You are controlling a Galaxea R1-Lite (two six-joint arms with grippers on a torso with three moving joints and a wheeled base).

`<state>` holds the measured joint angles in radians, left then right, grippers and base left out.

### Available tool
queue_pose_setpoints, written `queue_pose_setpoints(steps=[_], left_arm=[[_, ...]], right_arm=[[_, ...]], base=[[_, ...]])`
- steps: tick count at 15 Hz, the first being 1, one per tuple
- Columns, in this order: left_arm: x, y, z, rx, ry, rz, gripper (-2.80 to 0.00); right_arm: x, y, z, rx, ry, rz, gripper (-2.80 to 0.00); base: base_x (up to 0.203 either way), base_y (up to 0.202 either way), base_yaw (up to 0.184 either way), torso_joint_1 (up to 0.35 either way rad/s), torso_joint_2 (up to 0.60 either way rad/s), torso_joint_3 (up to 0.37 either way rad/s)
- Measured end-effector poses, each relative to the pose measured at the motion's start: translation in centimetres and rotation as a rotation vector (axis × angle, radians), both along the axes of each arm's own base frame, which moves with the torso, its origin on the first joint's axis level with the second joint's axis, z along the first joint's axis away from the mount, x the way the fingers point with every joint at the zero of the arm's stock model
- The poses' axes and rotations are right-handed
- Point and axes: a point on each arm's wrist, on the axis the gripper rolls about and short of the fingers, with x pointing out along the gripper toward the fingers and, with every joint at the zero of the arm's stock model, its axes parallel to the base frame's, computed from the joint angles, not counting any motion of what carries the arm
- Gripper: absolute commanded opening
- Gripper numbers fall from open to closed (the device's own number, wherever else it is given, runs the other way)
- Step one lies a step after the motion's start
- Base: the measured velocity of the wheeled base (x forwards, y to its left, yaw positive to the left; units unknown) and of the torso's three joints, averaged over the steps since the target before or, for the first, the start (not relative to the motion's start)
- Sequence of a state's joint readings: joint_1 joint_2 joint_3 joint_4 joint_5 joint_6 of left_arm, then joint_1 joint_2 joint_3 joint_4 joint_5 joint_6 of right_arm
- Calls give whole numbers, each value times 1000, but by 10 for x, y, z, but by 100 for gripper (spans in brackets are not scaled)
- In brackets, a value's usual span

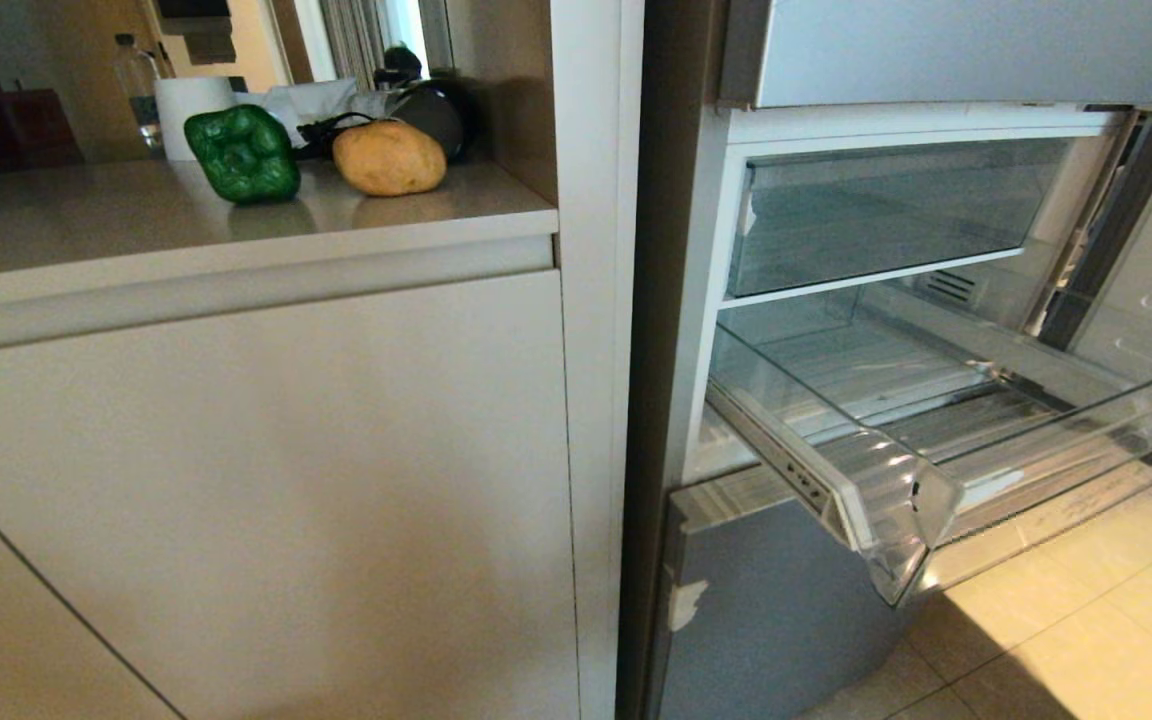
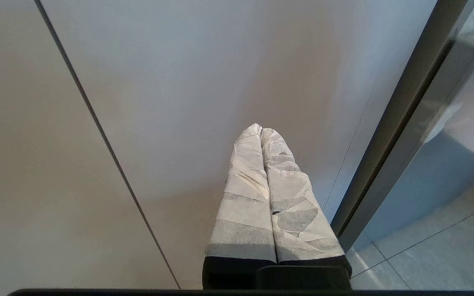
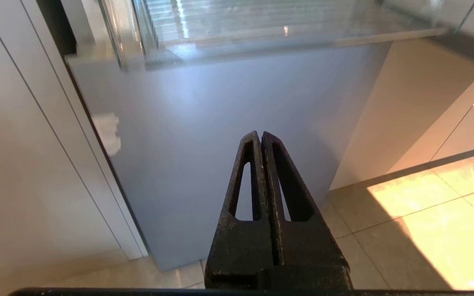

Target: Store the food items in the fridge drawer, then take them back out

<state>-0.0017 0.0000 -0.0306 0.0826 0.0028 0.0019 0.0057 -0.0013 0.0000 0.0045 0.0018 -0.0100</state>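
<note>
The left gripper (image 2: pixel 261 132) has its two tape-wrapped fingers pressed together with nothing between them, pointing at a plain pale cabinet door (image 2: pixel 187 82) beside the fridge's dark edge. The right gripper (image 3: pixel 260 135) is the same: bare black fingers closed tip to tip, empty, hanging low in front of the grey lower fridge door (image 3: pixel 220 135), above the tiled floor (image 3: pixel 426 230). Neither touches anything, and neither arm shows in the head view.

The green bell pepper (image 1: pixel 243 154) and the tan potato (image 1: pixel 389 157) sit side by side on the countertop (image 1: pixel 86 220), near each other but apart, the pepper on the left. Behind them stand a white paper roll (image 1: pixel 191 110), a clear bottle (image 1: pixel 139 85) and a dark appliance with a cord (image 1: pixel 426 115).

To the right the fridge is open. The fridge drawer (image 1: pixel 896 490) is pulled well out, its curved clear lip forward, and nothing lies on its ribbed bottom. The flat-fronted clear drawer (image 1: pixel 886 215) above it is pushed in.

I can read no brand, label or lettering anywhere; small dark marks on the drawer's white side rail (image 1: pixel 804 480) are too fine to make out.
</note>
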Motion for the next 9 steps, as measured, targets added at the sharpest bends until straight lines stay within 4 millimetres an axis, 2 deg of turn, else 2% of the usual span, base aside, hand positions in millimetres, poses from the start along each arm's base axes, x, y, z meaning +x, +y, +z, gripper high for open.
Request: queue_pose_setpoints(steps=[9], left_arm=[[0, 0, 0, 0, 0, 0, -280]], right_arm=[[0, 0, 0, -7, 2, 2, -280]], base=[[0, 0, 0, 212, -568, -355]])
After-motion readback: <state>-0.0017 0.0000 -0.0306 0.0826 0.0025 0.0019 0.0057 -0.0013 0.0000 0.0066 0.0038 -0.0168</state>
